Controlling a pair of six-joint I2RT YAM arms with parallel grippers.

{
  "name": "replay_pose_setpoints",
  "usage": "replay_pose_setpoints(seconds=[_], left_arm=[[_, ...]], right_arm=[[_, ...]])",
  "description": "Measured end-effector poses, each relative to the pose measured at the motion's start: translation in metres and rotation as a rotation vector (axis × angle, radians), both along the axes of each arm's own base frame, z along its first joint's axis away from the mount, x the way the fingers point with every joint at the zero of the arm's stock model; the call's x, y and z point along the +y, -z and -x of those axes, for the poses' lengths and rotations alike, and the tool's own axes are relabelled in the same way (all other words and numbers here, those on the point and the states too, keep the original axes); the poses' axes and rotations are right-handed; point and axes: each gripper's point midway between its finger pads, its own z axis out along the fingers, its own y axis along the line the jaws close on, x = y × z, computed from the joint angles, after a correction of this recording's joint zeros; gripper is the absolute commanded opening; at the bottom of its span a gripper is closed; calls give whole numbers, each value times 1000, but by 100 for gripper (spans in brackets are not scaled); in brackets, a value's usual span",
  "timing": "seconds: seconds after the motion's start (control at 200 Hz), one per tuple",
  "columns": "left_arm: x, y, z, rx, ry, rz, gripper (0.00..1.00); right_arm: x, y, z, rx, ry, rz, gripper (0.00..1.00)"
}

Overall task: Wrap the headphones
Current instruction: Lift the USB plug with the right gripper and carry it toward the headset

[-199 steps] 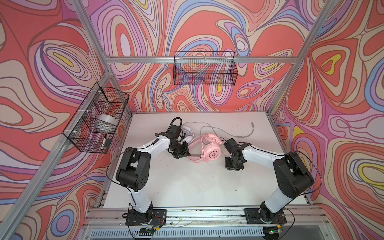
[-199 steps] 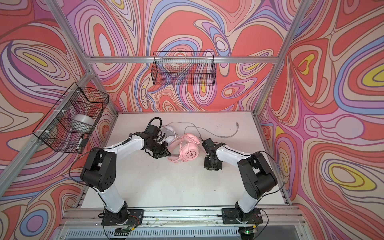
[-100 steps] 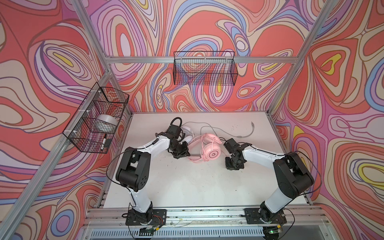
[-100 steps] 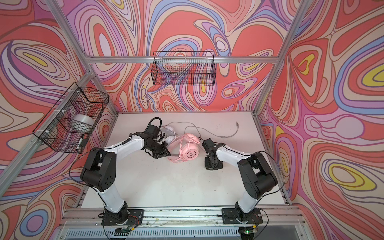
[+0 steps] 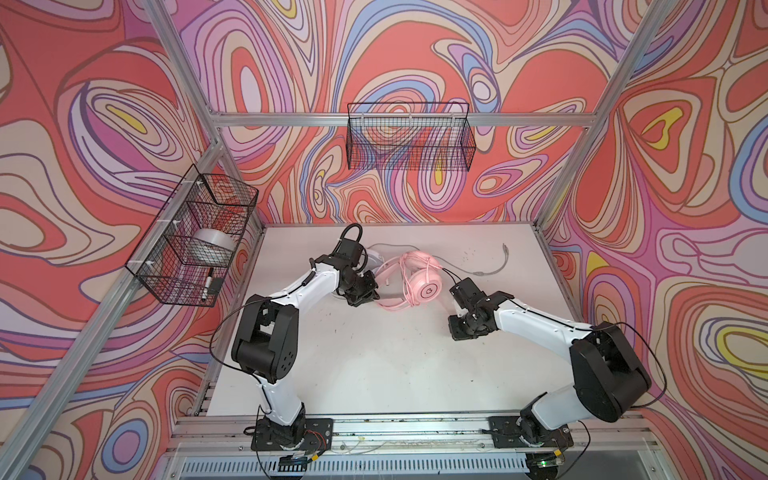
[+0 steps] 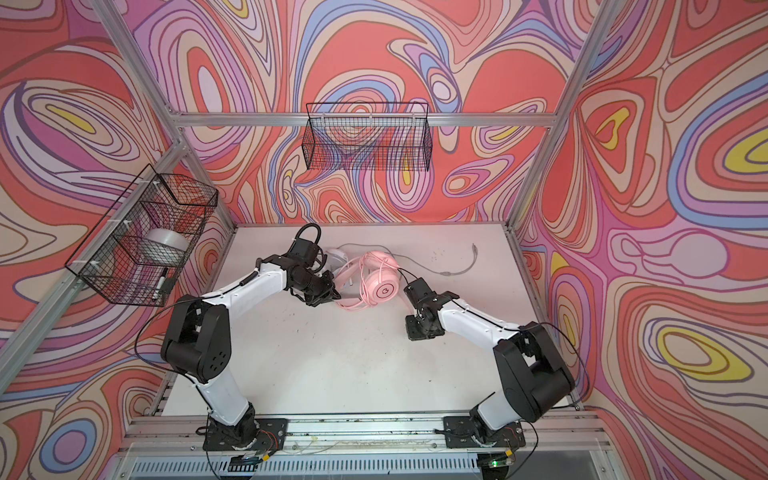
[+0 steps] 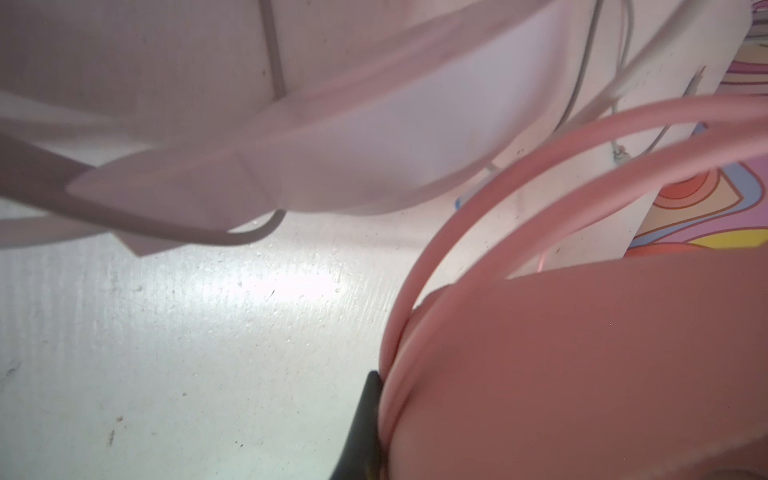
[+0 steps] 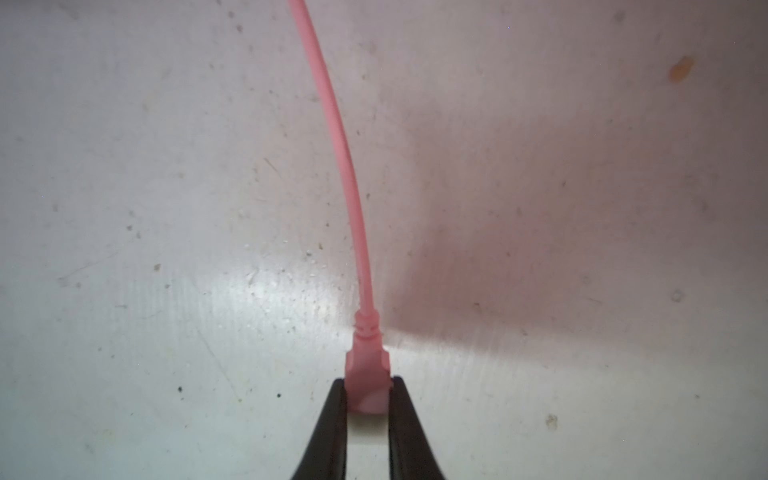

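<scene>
The left claw (image 5: 369, 293) is shut on the pink headphones (image 5: 420, 283). In the left wrist view one dark finger (image 7: 362, 419) presses against the headset's pink padded body, the other finger is hidden behind that body, and two thin pink headband wires arc away from the claw's tips. In both top views this headset is held up over the white table (image 5: 374, 374) between the two claws, with its headband end at the left claw and a round earcup turned outer face up nearer the right claw. The right claw (image 8: 368, 395) is clamped on the pink plug (image 8: 368, 365), one dark finger on each side. The pink cable (image 8: 332, 124) curves straight out ahead of its tips, low over the table; whether the plug touches the surface cannot be told. The white headphones (image 6: 337, 254) sit just behind the left claw, mostly covered by its wrist, and in the left wrist view their pale band shows only as a blur ahead of the tips. The grey-white cable (image 5: 478, 273) trails across the table beyond the pink headset, on the far side of the right claw and apart from it, its free end lying loose. Well off to the outer side of the left claw, a wire basket (image 5: 166, 266) on the wall holds a roll of tape (image 5: 210, 245) and a marker (image 5: 208, 283).
</scene>
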Motion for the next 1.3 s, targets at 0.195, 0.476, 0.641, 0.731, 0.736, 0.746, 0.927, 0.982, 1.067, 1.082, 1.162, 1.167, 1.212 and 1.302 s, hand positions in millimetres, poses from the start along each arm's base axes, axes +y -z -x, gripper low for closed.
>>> replay_pose_setpoints(seconds=[0.195,0.476,0.641,0.731,0.736,0.746,0.927,0.982,1.067,1.082,1.162,1.167,1.212,1.302], left_arm=[[0,-15,-12,-28,-35,1,0],[5,-14,-12,5,-90,-5,0],[10,-12,-13,18,-117,-16,0],[11,-12,-15,22,-127,-24,0],[11,-12,-15,23,-127,-25,0],[11,-12,-15,22,-127,-25,0],[13,-16,-21,17,-138,-48,0],[15,-18,-21,17,-142,-59,0],[19,-20,-21,17,-147,-82,0],[19,-20,-22,17,-147,-86,0],[22,-22,-23,16,-146,-109,0],[22,-22,-23,16,-146,-110,0],[24,-23,-23,14,-143,-126,0],[26,-25,-23,10,-136,-157,0]], right_arm=[[11,-20,-2,-79,-54,-35,0],[20,-39,2,-177,-136,-76,0],[31,-51,6,-248,-220,-123,0],[40,-59,10,-280,-292,-155,0],[41,-60,10,-283,-299,-158,0],[42,-61,10,-286,-308,-161,0],[55,-73,15,-319,-440,-187,0],[59,-82,13,-338,-479,-194,0],[67,-97,10,-379,-537,-209,0],[69,-100,10,-388,-550,-212,0],[74,-112,10,-419,-605,-224,0],[74,-113,10,-420,-608,-225,0],[77,-119,11,-430,-638,-232,0],[82,-130,14,-444,-691,-246,0]])
